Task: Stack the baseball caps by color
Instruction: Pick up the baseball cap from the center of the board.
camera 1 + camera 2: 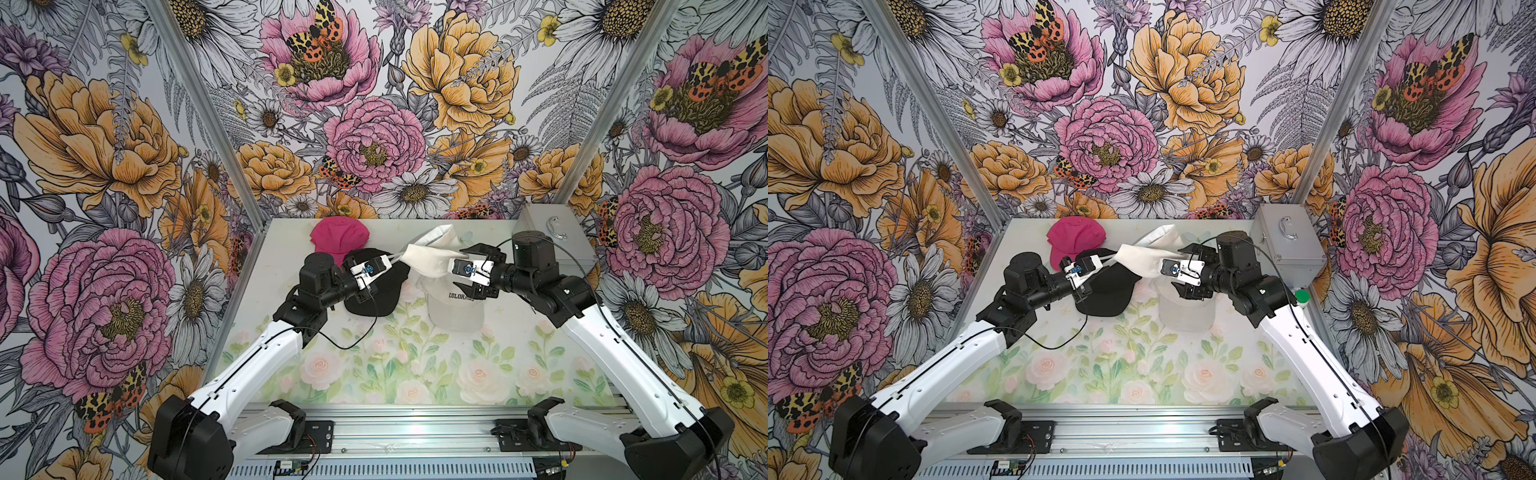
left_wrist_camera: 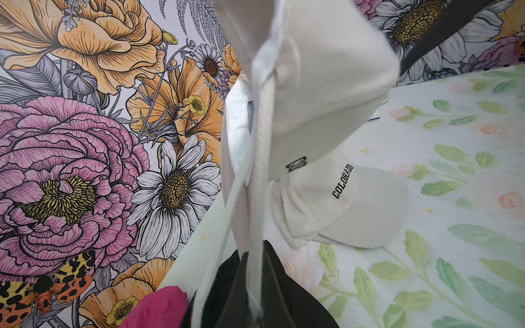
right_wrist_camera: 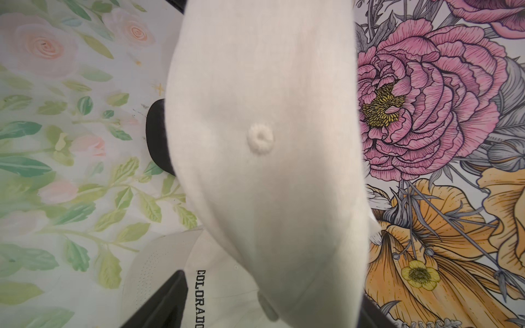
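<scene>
A cream cap (image 1: 428, 253) (image 1: 1142, 257) hangs above the table between both arms. My left gripper (image 1: 395, 259) (image 2: 257, 312) is shut on its thin rear edge. My right gripper (image 1: 459, 268) (image 3: 267, 312) is open, with its jaws wide on either side of that cap's crown (image 3: 270, 142) and a gap showing beside one finger (image 3: 164, 304). Below it a second cream cap (image 1: 457, 311) (image 2: 355, 207) (image 3: 176, 269) lettered "COLORADO" lies on the table. A black cap (image 1: 374, 299) (image 2: 298, 306) lies under the left gripper. A pink cap (image 1: 338, 239) (image 2: 159, 309) sits at the back left.
A silver metal case (image 1: 552, 237) with a handle stands at the back right corner. A white bottle with a green lid (image 1: 1302, 297) shows beside the right arm. Flowered walls close in the table on three sides.
</scene>
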`<state>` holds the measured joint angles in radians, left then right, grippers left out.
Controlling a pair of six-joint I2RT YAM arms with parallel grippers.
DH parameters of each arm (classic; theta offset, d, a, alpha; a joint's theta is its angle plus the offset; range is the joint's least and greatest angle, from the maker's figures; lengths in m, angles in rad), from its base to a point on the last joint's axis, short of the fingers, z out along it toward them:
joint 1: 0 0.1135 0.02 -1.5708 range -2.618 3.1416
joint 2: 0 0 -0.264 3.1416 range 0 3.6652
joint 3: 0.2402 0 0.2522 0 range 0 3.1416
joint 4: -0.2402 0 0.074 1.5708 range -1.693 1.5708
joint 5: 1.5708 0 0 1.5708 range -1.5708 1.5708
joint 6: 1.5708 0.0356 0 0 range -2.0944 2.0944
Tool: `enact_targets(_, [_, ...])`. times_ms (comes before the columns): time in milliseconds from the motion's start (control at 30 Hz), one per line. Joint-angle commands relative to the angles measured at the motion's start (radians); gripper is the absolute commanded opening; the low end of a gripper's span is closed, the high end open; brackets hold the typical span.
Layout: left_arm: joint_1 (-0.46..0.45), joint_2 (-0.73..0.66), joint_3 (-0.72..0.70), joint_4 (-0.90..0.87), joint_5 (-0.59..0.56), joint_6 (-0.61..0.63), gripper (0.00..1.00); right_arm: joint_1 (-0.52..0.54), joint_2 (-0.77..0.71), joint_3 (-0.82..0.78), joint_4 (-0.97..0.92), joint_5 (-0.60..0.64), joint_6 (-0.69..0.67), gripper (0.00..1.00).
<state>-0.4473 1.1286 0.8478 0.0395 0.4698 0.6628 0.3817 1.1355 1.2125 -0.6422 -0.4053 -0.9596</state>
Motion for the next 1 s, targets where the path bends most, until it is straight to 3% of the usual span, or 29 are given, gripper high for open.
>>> enact_targets(0, [0.012,-0.009,0.009,0.0,0.055,0.008,0.0,-0.037,-0.028,0.006,-0.038,-0.109,-0.021,0.81])
enact_targets(200, [0.013,0.01,0.019,-0.001,0.076,-0.005,0.0,-0.087,0.022,0.025,-0.04,-0.18,-0.018,0.8])
enact_targets(433, [0.011,0.018,0.028,-0.001,0.061,-0.03,0.0,-0.089,0.08,0.059,-0.04,-0.347,-0.031,0.77])
enact_targets(800, [0.012,0.022,0.031,0.002,0.015,-0.046,0.0,-0.096,0.036,-0.06,-0.039,-0.332,0.006,0.46])
enact_targets(967, [-0.002,0.03,0.04,0.002,-0.006,-0.06,0.0,-0.096,-0.008,-0.058,-0.039,-0.406,0.02,0.33])
